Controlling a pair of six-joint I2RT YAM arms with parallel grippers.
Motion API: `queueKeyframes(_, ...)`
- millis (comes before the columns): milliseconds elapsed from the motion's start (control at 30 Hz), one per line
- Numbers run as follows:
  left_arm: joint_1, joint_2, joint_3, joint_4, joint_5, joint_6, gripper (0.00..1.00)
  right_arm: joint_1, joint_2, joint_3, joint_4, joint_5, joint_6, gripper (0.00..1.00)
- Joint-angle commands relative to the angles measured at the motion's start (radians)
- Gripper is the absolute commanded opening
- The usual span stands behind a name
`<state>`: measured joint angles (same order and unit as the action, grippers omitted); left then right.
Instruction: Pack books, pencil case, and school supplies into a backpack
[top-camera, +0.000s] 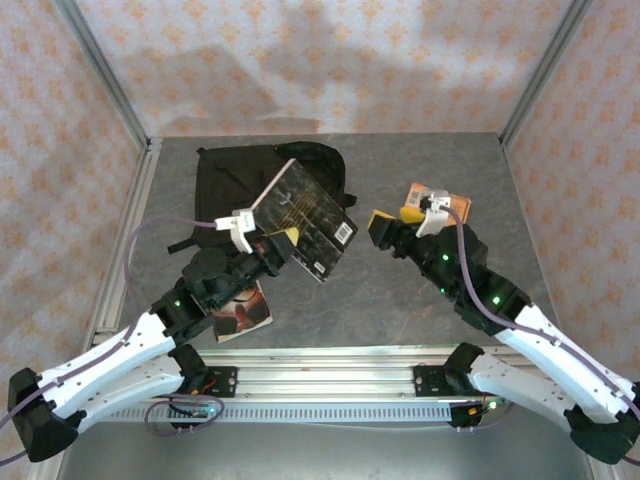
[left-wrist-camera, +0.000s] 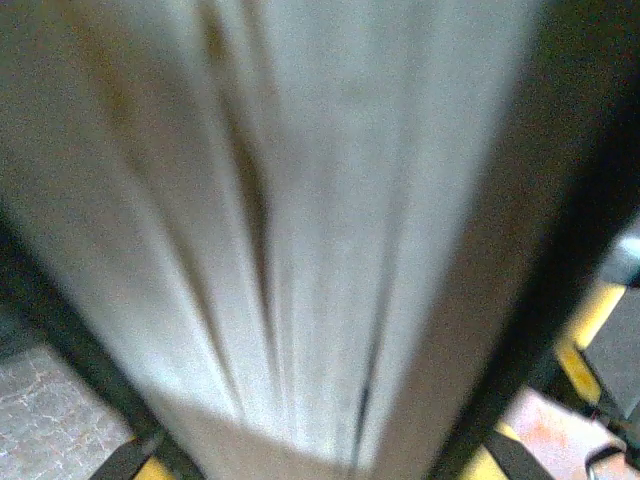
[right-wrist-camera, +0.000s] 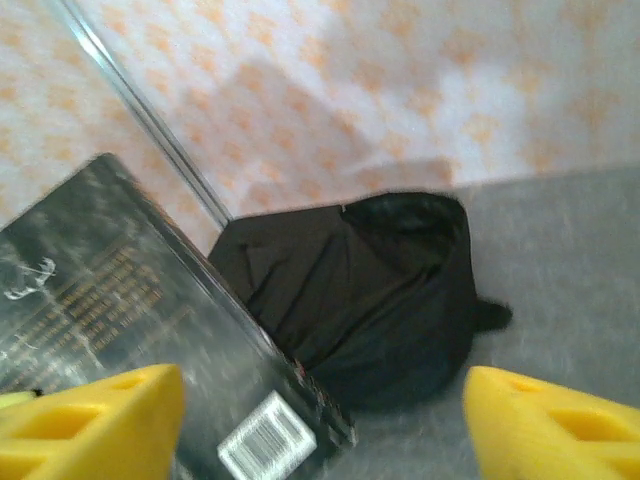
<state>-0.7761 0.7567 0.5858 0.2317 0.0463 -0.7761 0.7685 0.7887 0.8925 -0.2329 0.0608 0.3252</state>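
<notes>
The black backpack (top-camera: 240, 180) lies flat at the back left of the table and appears again in the right wrist view as the backpack (right-wrist-camera: 370, 290). My left gripper (top-camera: 287, 238) is shut on the black-grey book (top-camera: 310, 220), holding it tilted up in front of the backpack. Its white page edges (left-wrist-camera: 300, 250) sit close between the left gripper (left-wrist-camera: 320, 465) jaws. My right gripper (top-camera: 388, 226) hangs open just right of that book. In its wrist view the right gripper (right-wrist-camera: 320, 440) has yellow fingers (right-wrist-camera: 90, 420) wide apart, with the book's barcode cover (right-wrist-camera: 120, 300) at the left. The pencil case and school supplies are out of view.
A dark book with a reddish glow (top-camera: 240, 310) lies under my left arm near the front edge. An orange book (top-camera: 445, 200) lies behind my right wrist. Patterned walls and metal posts (top-camera: 140, 130) close in the table.
</notes>
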Motion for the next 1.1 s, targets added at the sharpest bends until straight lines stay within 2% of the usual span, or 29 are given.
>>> queueKeyframes(0,0.011,-0.027,0.006,0.199,-0.117,-0.148,0.00,-0.038,0.066,0.049,-0.035,-0.118,0.276,0.85)
queueKeyframes(133,0.015,-0.017,-0.002,0.218,-0.099,-0.193,0.00,-0.091,0.161,-0.004,0.217,-0.397,0.589,0.98)
queueKeyframes(233,0.027,-0.028,-0.018,0.244,-0.105,-0.227,0.00,-0.115,0.215,-0.038,0.330,-0.456,0.747,0.99)
queueKeyframes(400,0.047,-0.031,-0.027,0.254,-0.089,-0.291,0.00,-0.118,0.324,-0.119,0.738,-0.569,0.958,0.98)
queueKeyframes(533,0.055,-0.033,-0.043,0.256,-0.106,-0.349,0.00,-0.094,0.413,-0.140,0.981,-0.623,1.030,0.96)
queueKeyframes(667,0.058,-0.034,-0.044,0.234,-0.112,-0.365,0.00,-0.057,0.439,-0.138,1.073,-0.644,1.024,0.90)
queueKeyframes(767,0.058,-0.034,-0.043,0.211,-0.117,-0.374,0.00,-0.047,0.416,-0.152,1.065,-0.614,0.993,0.75)
queueKeyframes(900,0.060,-0.019,-0.033,0.165,-0.110,-0.372,0.00,-0.043,0.356,-0.129,0.838,-0.530,0.886,0.36)
queueKeyframes(1000,0.067,0.003,0.003,0.080,-0.082,-0.355,0.00,-0.043,0.339,-0.129,0.792,-0.483,0.855,0.15)
queueKeyframes(1067,0.076,0.017,0.052,-0.030,-0.065,-0.320,0.02,-0.043,0.306,-0.109,0.662,-0.439,0.795,0.01)
